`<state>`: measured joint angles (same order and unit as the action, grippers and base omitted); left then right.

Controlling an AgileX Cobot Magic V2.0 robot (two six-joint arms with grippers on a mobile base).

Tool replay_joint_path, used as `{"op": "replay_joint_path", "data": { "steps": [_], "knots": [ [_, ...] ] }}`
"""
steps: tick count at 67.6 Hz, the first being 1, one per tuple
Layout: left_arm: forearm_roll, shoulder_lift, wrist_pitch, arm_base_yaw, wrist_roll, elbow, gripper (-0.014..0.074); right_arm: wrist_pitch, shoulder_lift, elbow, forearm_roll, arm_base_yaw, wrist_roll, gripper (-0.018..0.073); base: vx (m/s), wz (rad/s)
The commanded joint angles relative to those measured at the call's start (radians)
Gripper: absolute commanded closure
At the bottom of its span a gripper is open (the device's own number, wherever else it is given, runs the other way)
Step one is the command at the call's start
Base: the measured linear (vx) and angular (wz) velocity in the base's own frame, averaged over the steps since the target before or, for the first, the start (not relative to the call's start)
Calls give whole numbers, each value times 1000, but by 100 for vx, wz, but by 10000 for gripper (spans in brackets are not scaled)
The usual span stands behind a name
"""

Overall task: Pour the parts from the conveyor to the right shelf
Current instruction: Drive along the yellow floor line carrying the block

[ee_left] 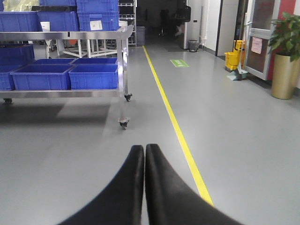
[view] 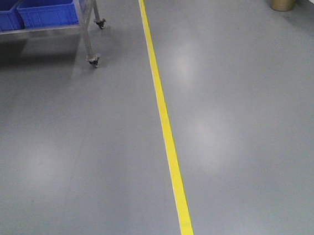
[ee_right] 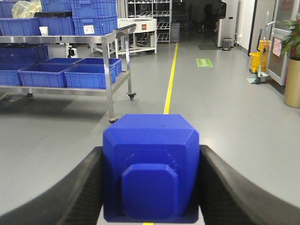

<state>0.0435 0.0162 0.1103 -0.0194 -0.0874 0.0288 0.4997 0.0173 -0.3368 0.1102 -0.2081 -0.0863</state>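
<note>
A bright-blue cube part [ee_right: 151, 164] with a raised knob on its near face fills the lower middle of the right wrist view. My right gripper [ee_right: 151, 155] is shut on it, black fingers [ee_right: 79, 187] pressed to both sides, above the grey floor. My left gripper [ee_left: 144, 148] is shut with nothing in it, its tips touching over the bare floor. A stainless-steel shelf on castors [ee_left: 70, 35] stands ahead to the left with deep-blue bins [ee_left: 93, 77] on its lower level; the shelf's leg [view: 87, 30] and bins [view: 46, 11] show top left in the front view. The conveyor is out of view.
A yellow line [view: 166, 127] runs down the smooth grey floor. At the right stand a gold planter [ee_left: 285, 75], a yellow mop bucket [ee_left: 232, 60] and a door. A green floor sign [ee_left: 179, 63] and more racks lie farther down the aisle.
</note>
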Motion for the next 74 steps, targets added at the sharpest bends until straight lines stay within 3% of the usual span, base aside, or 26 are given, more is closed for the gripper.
{"op": "replay_joint_path", "data": {
  "steps": [1,74],
  "knots": [
    [-7,9,-69,-2,-1,27,603,-78,-11,-26,10,3,6,523,78,13],
    [-7,9,-69,-2,-1,27,603,-78,-11,-26,10,3,6,523,74,3]
  ]
}}
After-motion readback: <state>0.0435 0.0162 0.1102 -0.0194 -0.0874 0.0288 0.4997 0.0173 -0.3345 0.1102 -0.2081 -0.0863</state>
